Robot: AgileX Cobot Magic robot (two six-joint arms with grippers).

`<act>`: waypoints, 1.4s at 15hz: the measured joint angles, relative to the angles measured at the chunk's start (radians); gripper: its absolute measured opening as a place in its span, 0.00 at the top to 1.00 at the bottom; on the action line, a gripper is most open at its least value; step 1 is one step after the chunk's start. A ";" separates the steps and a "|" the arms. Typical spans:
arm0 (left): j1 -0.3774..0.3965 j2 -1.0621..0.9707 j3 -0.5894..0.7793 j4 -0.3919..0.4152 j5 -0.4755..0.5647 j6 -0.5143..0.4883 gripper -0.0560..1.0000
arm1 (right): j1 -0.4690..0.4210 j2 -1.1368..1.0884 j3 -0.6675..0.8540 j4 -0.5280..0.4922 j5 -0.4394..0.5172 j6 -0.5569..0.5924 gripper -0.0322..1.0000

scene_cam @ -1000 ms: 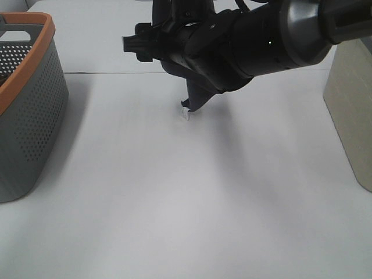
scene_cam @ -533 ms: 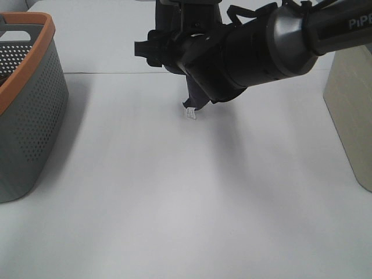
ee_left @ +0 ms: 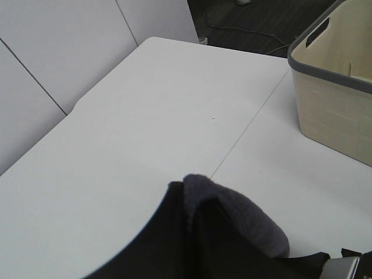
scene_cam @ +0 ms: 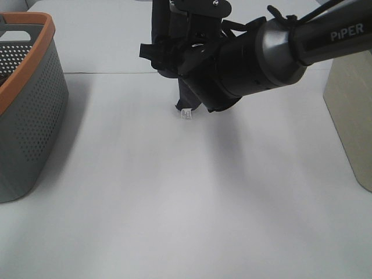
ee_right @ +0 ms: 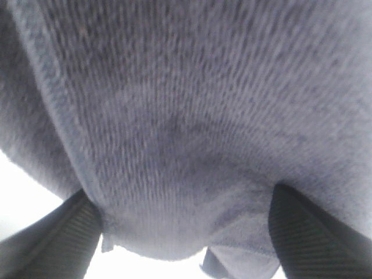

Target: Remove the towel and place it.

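A white table point(scene_cam: 174, 203) is filling nearly the whole high view, with a seam point(scene_cam: 104, 73) running across it in the upper part of the frame. A grey basket point(scene_cam: 35, 116) with a perforated wall and an orange rim is standing at the left edge, partly cut off by the frame. A beige basket point(scene_cam: 351, 110) is standing at the right edge, also partly out of the frame.

The black right arm point(scene_cam: 261, 55) is reaching in from the upper right corner toward the top centre, covering most of what is behind it.

The towel point(scene_cam: 186, 100), dark and soft, is hanging over the table at the top centre of the frame, well apart from both baskets. Only its lower corner is showing below the arm, and whether that corner is touching the table cannot be told.

The left gripper point(ee_left: 189, 200) is pinching a bunched fold of the towel, its jaws pressed together on the cloth. The right gripper point(ee_right: 186, 232) is standing with its ribbed fingers point(ee_right: 70, 232) spread wide, one on each side of the cloth. The towel is bulging between them and filling that wrist view; whether they are pressing on the cloth cannot be told.

A small white tag point(scene_cam: 186, 114) is dangling from the hanging corner, just below the arm.
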 joint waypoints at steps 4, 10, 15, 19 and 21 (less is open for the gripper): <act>0.000 0.000 0.000 0.000 0.004 0.000 0.95 | 0.000 0.000 0.000 0.056 -0.044 -0.011 0.44; 0.000 0.000 0.000 0.026 0.015 0.000 0.95 | 0.000 -0.029 -0.008 0.276 0.017 -0.352 0.86; 0.000 0.000 0.000 0.035 0.023 0.000 0.95 | 0.000 -0.124 0.001 0.472 0.154 -0.851 0.97; 0.000 0.000 0.000 0.041 0.028 -0.032 0.95 | 0.000 -0.225 0.079 0.474 0.446 -1.056 0.97; 0.000 0.000 0.000 0.042 0.031 -0.035 0.95 | 0.000 -0.244 0.129 0.474 0.578 -1.134 0.97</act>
